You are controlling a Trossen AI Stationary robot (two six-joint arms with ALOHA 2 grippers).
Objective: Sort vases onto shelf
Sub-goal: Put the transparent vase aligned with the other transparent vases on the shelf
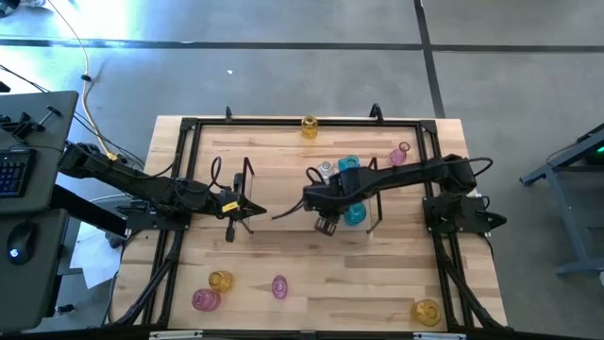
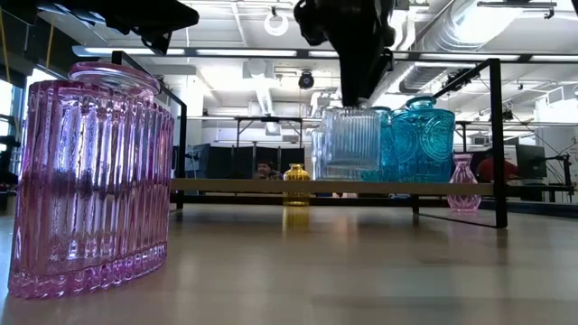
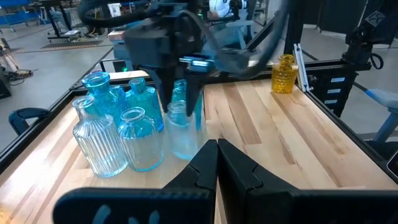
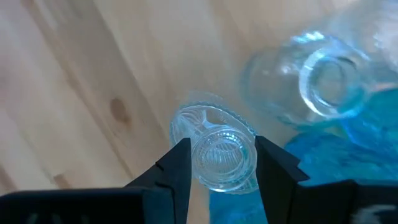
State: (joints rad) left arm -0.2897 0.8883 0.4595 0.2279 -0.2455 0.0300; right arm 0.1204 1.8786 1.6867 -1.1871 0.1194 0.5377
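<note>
Placement is the step in hand: the right hand (image 4: 216, 163) grips a clear vase (image 4: 217, 152) by its neck, one finger on either side of the rim, over the shelf (image 1: 283, 189) beside the cluster already gathered there. In the left wrist view that vase stands upright next to a ribbed clear vase (image 3: 99, 140), another clear one (image 3: 140, 140) and several cyan vases (image 3: 99, 87); whether its base rests on the board or hangs just above it cannot be told. The next move, as I judge it, calls for settling it down gently, loosening the fingers and lifting straight up, since the neighbours stand close enough to be knocked. The left hand (image 1: 247, 210) waits clenched and empty near the shelf's left end, well apart from the cluster. Much remains to sort: on the surface (image 1: 377, 293) lie a pink vase (image 1: 205, 300) with an amber one (image 1: 221, 280) just beside it, a smaller pink vase (image 1: 279, 287), a yellow vase (image 1: 427, 312) at the near right corner, another yellow one (image 1: 310, 127) at the far edge and a pink one (image 1: 399, 155) near the right arm.
</note>
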